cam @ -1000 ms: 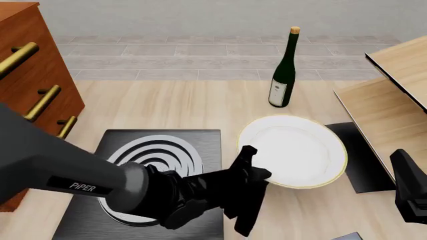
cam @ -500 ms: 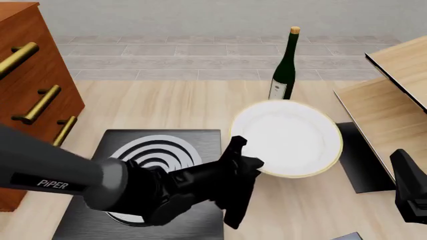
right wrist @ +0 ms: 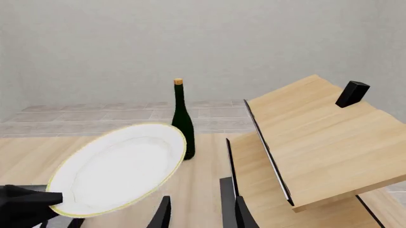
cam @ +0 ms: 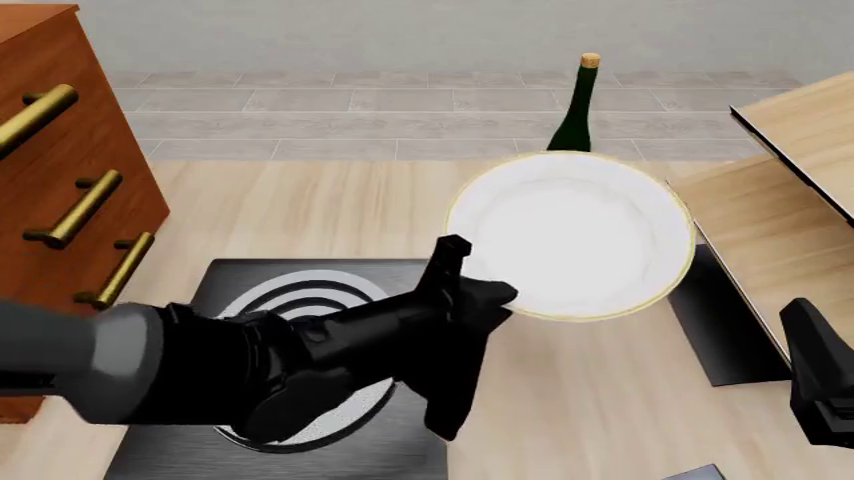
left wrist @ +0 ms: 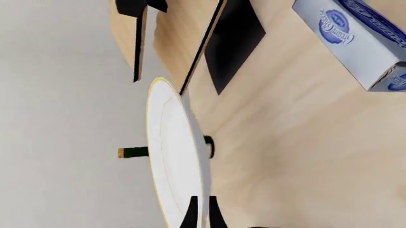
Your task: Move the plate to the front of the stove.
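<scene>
Left gripper (cam: 467, 285) pinches the near-left rim of the round white plate with thin gold rim (cam: 571, 235); in the left wrist view two dark fingertips (left wrist: 192, 213) straddle the plate edge. Since a second ago the plate has come up off the light wood surface (cam: 334, 215). It was nearly flat beside the stove, now it is airborne and tilted, face toward the front camera, and covers the lower part of the dark green wine bottle with cork (cam: 577, 105) behind it. The left arm has also pulled back toward its own side.

The plate hangs above the surface, right of the dark grey brushed-metal stove slab with silver-white concentric rings (cam: 320, 290), between that and the plain black rectangular mat (cam: 721, 320). Right wrist view confirms the tilt and that nothing is under the plate.

Right gripper (right wrist: 197, 211) is empty, fingers apart, parked low at the right edge and unchanged across the frames.

Meaning: the pick is done and the carry has started. What is left, as I judge it, is moving the plate toward the near edge of the stove, levelling it and lowering it. The single-rim pinch on a tilted plate could slip. A blue and white carton (left wrist: 355, 38) lies on the surface nearby, and a tilted wooden board (right wrist: 317, 137) sits to the right.
</scene>
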Controlling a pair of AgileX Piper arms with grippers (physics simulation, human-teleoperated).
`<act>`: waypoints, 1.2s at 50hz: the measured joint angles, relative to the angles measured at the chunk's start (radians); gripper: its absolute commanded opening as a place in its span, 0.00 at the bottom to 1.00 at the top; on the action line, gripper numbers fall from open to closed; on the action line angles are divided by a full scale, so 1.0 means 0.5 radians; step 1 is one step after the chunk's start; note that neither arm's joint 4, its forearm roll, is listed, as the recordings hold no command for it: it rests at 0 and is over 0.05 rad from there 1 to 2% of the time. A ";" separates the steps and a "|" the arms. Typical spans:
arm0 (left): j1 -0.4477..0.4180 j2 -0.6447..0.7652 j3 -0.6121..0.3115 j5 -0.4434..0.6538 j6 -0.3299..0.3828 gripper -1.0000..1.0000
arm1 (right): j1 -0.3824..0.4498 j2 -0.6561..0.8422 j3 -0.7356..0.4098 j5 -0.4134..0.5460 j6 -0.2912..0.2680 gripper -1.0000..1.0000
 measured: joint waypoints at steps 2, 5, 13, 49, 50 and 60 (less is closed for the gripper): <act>0.001 -0.030 0.005 0.011 0.002 0.00 | 0.000 0.000 0.000 0.000 0.000 1.00; 0.003 -0.071 0.014 0.025 0.008 0.00 | 0.000 0.000 0.000 0.000 0.000 1.00; 0.008 -0.181 0.025 0.073 0.012 0.00 | 0.000 0.000 0.000 0.000 0.000 1.00; 0.056 -0.672 -0.013 0.371 0.012 0.00 | -0.001 0.000 0.000 0.002 -0.003 1.00; 0.065 -0.679 -0.009 0.375 0.018 0.00 | -0.001 0.000 0.000 0.002 -0.003 1.00; 0.187 -0.731 0.025 0.398 0.098 0.00 | -0.002 0.001 0.000 0.003 -0.004 1.00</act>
